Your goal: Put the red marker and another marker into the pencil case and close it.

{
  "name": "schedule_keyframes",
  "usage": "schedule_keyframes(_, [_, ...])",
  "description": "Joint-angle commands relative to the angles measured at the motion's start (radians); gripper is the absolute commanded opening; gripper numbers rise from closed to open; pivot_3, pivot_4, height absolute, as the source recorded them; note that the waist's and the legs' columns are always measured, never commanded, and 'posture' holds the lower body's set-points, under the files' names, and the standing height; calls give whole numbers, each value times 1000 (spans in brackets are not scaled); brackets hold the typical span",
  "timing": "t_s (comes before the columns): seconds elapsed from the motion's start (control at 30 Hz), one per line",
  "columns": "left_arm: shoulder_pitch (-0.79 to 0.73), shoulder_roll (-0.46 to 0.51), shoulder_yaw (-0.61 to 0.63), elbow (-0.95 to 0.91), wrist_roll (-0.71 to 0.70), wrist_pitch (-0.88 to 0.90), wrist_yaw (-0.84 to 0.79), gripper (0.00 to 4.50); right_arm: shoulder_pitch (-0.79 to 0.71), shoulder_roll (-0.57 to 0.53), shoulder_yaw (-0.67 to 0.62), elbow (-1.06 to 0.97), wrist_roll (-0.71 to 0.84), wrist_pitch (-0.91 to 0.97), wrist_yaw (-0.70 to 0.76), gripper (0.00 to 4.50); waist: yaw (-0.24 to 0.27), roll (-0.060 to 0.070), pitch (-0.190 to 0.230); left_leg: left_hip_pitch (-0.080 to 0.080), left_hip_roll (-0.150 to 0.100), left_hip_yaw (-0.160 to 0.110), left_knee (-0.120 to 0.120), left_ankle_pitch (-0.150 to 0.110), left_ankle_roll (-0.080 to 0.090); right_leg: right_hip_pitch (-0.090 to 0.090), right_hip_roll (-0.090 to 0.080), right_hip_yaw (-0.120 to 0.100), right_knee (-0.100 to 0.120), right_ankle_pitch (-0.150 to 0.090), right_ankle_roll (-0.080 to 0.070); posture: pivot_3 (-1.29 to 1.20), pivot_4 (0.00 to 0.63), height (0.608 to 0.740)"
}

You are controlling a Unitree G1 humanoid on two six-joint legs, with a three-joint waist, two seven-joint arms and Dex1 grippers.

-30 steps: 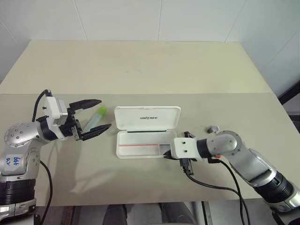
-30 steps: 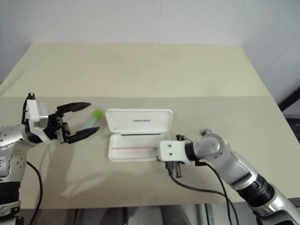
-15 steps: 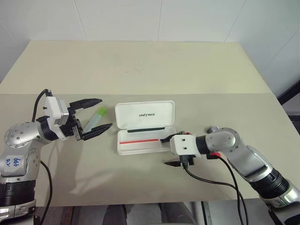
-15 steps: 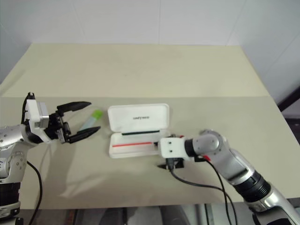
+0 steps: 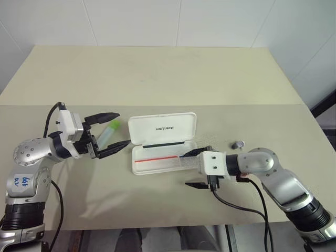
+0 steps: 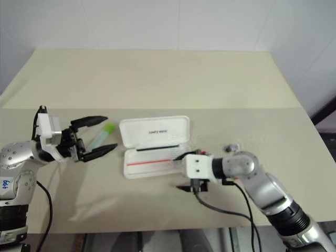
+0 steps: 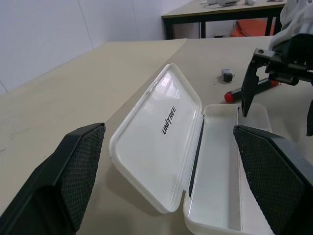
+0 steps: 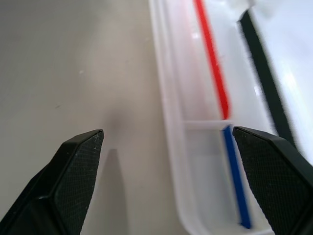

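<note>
Nearest the front edge of the bench, the right hand hangs just off the right short end of the pencil case, released, its two black fingers spread wide with nothing between them; one finger reaches over the corner of the tray, the other stands over bare bench in front of it. The case lies open, its shallow tray toward the front and its lid leaning back behind it with the dark logo facing up. The right wrist view looks down into the tray, where a red stripe runs along the floor and a blue stripe continues past a low divider; no marker lies in that stretch. The red marker shows in the left wrist view, lying on the bench just beyond the case's right end and partly hidden behind the right hand. A small grey object sits on the bench a little further right. To the left of the case, the left hand is held level, pointing toward the lid, also released and gaping wide. The pale green marker lies on the bench below it, its bright cap pointing away, near the lid's left edge and outside the case.
</note>
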Motion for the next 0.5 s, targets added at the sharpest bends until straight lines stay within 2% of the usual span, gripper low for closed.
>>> schedule_keyframes(0.03, [-24, -7, -1, -8, -4, -17, 0, 4500, 12, -1, -55, -37, 29, -28, -14, 4480, 0, 0, 0, 0, 0, 0, 0, 0, 0, 0, 0, 0, 0, 0, 0, 0, 150, 740])
schedule_keyframes(0.27, [-9, -16, 1, -14, -9, -16, -10, 4500, 30, -18, -208, -32, 113, 42, -58, 4480, 1, 0, 0, 0, 0, 0, 0, 0, 0, 0, 0, 0, 0, 0, 0, 0, 150, 740])
schedule_keyframes(0.5, [-7, -33, -2, 0, -2, -30, -9, 4500, 98, -96, -303, 0, 162, 166, -52, 4480, 3, 0, 0, 0, 0, 0, 0, 0, 0, 1, 0, 0, 0, 0, 0, 0, 150, 740])
